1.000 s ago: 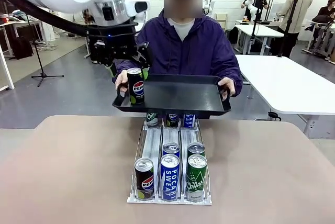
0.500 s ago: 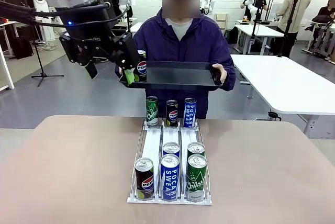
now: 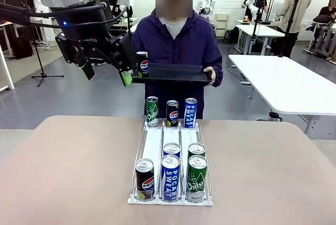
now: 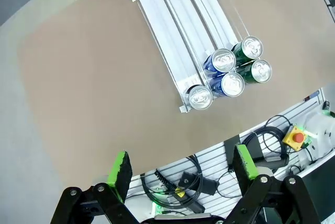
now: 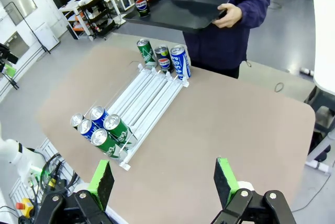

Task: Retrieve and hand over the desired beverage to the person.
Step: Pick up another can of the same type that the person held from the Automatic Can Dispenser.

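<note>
1. Your left jaws are spread wide with nothing between them. In the front view they hang high above the surface (image 3: 63, 162). In the left wrist view their green pads (image 4: 121, 169) frame only the edge of that surface and the rail and cables beyond it, far beneath.
2. Just beside those jaws, on the side toward the middle, the Pepsi can (image 3: 142, 62) stands upright on the near end of the black tray (image 3: 173, 73). One pad sits at the tray's edge; you cannot tell whether it touches.
3. Beyond the left jaws and past the far edge of the surface, the person (image 3: 176, 41) in the navy-purple jacket holds the tray level at chest height. One hand (image 3: 209, 75) grips the tray's end farthest from the left jaws.
4. Well below both sets of jaws, the three-lane rack (image 3: 153, 146) lies on the surface.
   - The far cans (image 3: 172, 113) stand at the end nearer the person: a green one, a Pepsi and a Pocari Sweat, side by side.
   - The near cans (image 3: 170, 177), five of them, crowd the opposite end.
5. Your right jaws are also spread and empty. In the right wrist view the rack lies ahead of them and off toward one pad, and the tray with the Pepsi can sits farther on, well apart from them.
</note>
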